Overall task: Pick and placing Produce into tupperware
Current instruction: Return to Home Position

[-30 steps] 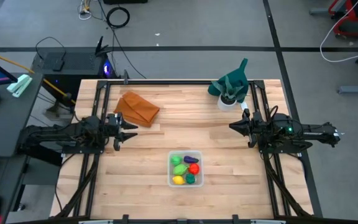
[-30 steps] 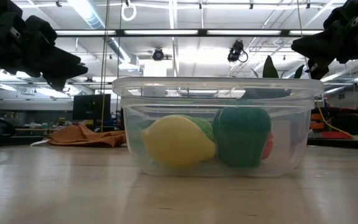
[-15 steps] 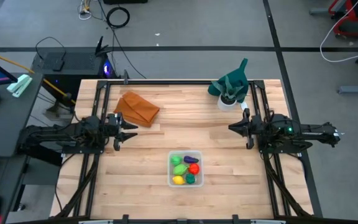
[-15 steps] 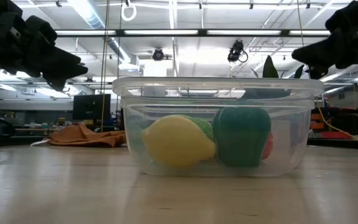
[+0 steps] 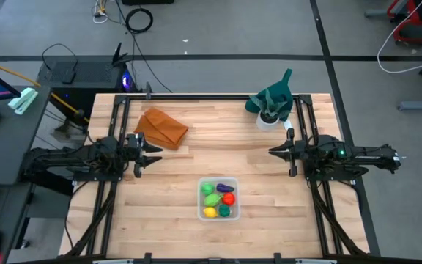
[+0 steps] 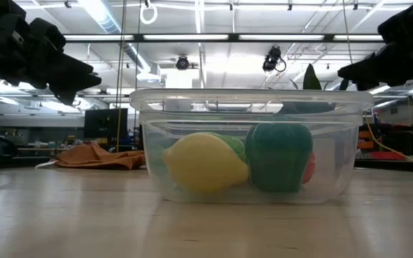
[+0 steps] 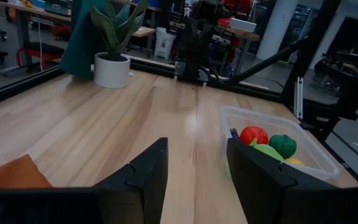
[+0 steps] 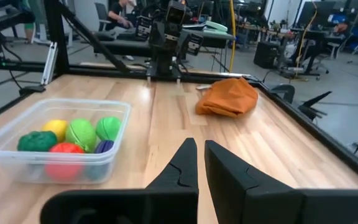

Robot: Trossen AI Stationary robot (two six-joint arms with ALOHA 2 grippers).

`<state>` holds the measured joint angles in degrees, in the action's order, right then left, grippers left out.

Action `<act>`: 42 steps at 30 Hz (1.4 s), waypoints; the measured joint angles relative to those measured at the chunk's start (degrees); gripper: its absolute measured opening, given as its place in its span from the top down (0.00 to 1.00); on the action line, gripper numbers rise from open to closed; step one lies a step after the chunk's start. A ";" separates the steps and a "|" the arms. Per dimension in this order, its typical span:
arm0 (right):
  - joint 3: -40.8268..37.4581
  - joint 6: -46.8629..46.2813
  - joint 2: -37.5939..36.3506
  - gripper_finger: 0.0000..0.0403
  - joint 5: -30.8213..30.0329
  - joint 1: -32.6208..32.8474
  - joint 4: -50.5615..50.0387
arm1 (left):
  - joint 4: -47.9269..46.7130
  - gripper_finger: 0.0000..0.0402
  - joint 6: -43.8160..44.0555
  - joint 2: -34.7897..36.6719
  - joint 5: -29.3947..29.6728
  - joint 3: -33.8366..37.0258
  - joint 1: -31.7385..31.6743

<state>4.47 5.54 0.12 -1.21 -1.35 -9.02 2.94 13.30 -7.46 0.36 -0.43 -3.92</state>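
Observation:
The clear square tupperware [image 5: 218, 199] stands on the table near its near edge, midway between the arms. Inside it lie the produce: a yellow piece [image 5: 209, 212], a red one [image 5: 229, 199], two light green ones [image 5: 211, 198], a dark green one [image 5: 225, 211] and a purple one [image 5: 226, 188]. The low view shows the yellow piece [image 6: 205, 163] and the dark green one [image 6: 278, 156] against the tub's near wall. My left gripper [image 5: 156, 152] hovers open, left of and beyond the tub. My right gripper [image 5: 273, 152] hovers shut to the tub's right. Neither gripper holds anything.
An orange-brown cloth [image 5: 161, 127] lies on the table's far left part. A white plant pot [image 5: 268, 119] draped with dark green cloth [image 5: 272, 99] stands at the far right corner. Bare wood stretches between the two grippers and beyond the tub. Black rails [image 5: 302, 125] run along the table's sides.
My right gripper has sunk slightly and tipped toward level, staying right of the tub. The tub and the produce have kept still.

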 joint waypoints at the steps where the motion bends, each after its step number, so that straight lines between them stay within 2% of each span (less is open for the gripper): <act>1: 0.00 -0.74 0.00 1.00 0.01 0.00 -0.02 | 0.00 0.57 0.00 0.00 0.00 0.00 0.00; 6: 0.00 -4.27 0.00 1.00 0.02 0.00 -0.06 | 0.00 0.57 0.00 0.00 0.00 0.02 0.00; 42: 0.00 -4.33 0.00 1.00 0.02 0.00 -0.15 | -0.13 0.57 0.10 0.00 -0.02 0.02 -0.02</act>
<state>4.47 1.21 0.12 -1.19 -1.35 -9.17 2.81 13.40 -7.46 0.34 -0.40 -3.94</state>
